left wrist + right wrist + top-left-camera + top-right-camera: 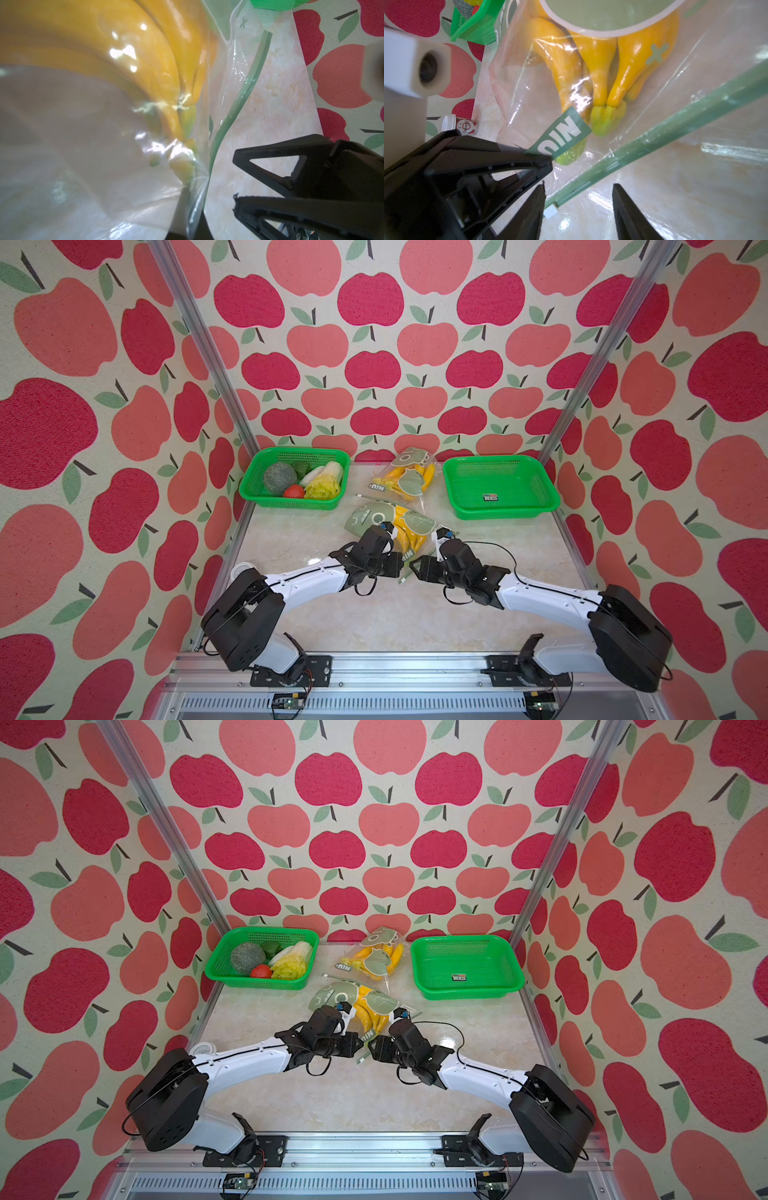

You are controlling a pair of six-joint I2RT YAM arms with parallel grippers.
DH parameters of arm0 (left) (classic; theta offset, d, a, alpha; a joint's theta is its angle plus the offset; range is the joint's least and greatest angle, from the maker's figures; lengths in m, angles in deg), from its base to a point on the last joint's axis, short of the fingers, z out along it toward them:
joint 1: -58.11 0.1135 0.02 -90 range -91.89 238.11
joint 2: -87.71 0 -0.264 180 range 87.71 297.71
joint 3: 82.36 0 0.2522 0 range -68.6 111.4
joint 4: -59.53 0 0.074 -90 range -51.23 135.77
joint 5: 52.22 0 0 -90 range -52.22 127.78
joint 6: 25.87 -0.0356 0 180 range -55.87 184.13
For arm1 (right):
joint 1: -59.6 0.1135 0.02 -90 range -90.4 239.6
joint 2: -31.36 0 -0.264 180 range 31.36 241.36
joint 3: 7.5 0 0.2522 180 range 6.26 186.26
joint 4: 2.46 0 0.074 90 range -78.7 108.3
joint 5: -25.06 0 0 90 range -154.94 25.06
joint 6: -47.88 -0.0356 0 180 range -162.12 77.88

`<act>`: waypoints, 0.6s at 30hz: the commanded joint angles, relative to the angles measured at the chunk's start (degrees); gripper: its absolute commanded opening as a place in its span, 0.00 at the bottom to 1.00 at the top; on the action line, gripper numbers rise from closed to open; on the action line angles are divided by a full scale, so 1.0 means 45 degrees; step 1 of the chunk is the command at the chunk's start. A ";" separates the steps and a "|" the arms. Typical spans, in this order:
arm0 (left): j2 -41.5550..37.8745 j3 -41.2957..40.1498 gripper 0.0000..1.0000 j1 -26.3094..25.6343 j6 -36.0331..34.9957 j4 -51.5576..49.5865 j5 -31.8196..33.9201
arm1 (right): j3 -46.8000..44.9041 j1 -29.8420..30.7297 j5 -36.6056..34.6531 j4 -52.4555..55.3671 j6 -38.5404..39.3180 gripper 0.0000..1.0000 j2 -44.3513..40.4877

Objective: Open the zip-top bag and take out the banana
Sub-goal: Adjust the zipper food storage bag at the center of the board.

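The near zip-top bag [374, 516] [332, 994] lies mid-table, printed green, with a bunch of yellow bananas [409, 531] [370, 1017] inside. My left gripper [400, 565] [358, 1044] is shut on the clear film at the bag's mouth [190, 220], beside the banana stems [182, 166]. My right gripper [413, 568] [370, 1047] stands open [579, 207] just off the end of the green zip strip [654, 133], close to its white tab [550, 212], holding nothing. The bananas [602, 68] show through the film. Both grippers' tips nearly meet.
A second bag of bananas [405, 477] lies farther back. At back left stands a green basket [291, 502] of vegetables, and at back right an empty green basket [503, 512]. A small white yoghurt bottle [463, 125] stands by the left wall. Apple-patterned walls enclose the table.
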 commanded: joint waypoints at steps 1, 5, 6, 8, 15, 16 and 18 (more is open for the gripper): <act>-0.0234 -0.0175 0.13 -0.0221 0.0350 -0.0221 0.0221 | -0.0275 0.0091 0.0039 -0.0579 -0.0987 0.53 0.0307; -0.0633 -0.1189 0.30 -0.0421 0.0861 -0.0107 -0.0117 | -0.0753 0.0088 -0.0105 -0.0827 -0.1360 0.52 0.0231; -0.0676 -0.1403 0.34 -0.0488 0.1011 -0.0040 -0.0236 | -0.0827 0.0093 -0.0125 -0.0864 -0.1416 0.52 0.0195; -0.0829 -0.1889 0.39 -0.0704 0.1406 0.0253 -0.0441 | -0.0998 0.0092 -0.0116 -0.1031 -0.1566 0.52 0.0164; -0.0751 -0.2726 0.46 -0.1553 0.2475 0.1486 -0.0561 | -0.1383 0.0102 -0.0309 -0.1042 -0.1841 0.51 0.0026; -0.0657 -0.2714 0.44 -0.1582 0.2516 0.1581 -0.0545 | -0.1412 0.0080 -0.0292 -0.1028 -0.1842 0.50 0.0003; -0.0416 -0.2657 0.40 -0.1583 0.2522 0.1694 -0.0480 | -0.1417 0.0103 -0.0189 -0.1046 -0.1852 0.50 0.0015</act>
